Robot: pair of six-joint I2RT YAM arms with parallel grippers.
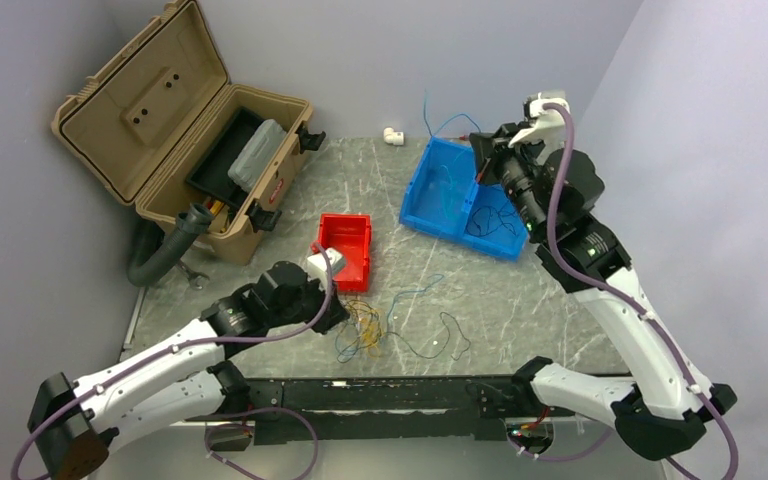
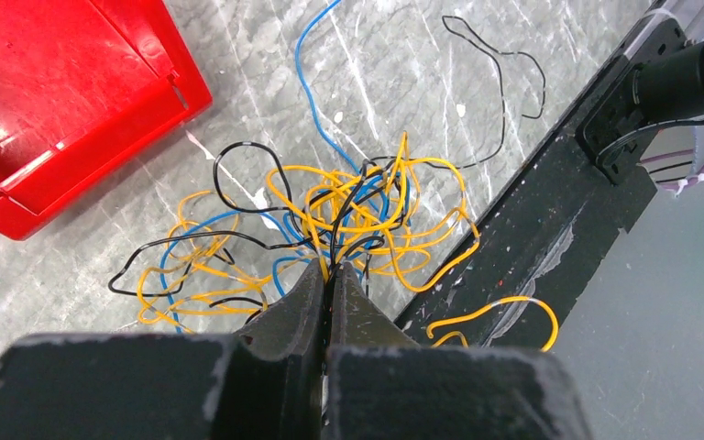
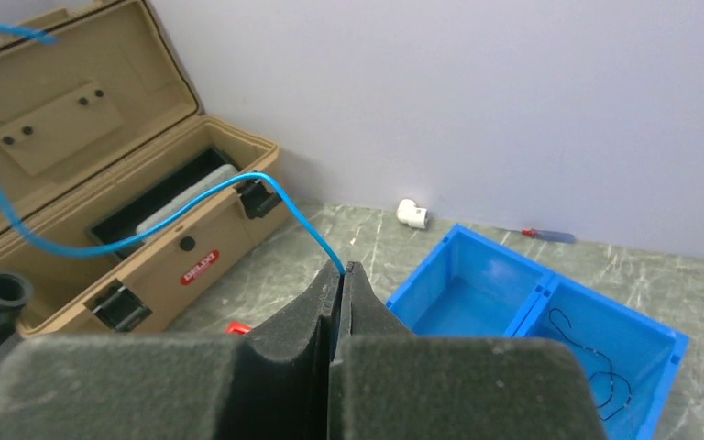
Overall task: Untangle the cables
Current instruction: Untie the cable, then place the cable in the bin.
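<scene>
I see plain pale grey walls (image 1: 380, 50) closing in the far side and both flanks, and two of them meet in a corner at the far right. The table (image 1: 530, 300) has a grey marbled top with white veins and runs up to the far wall. The light is soft and even across the whole scene. An open tan toolbox (image 1: 150, 110) sits at the table's far left corner.

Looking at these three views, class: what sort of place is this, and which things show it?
Probably a robotics lab bench: white robot arms mounted beside a grey marbled tabletop, an open tan plastic toolbox, and a blue plastic sorting bin near tangled thin yellow, blue and black cables.
</scene>
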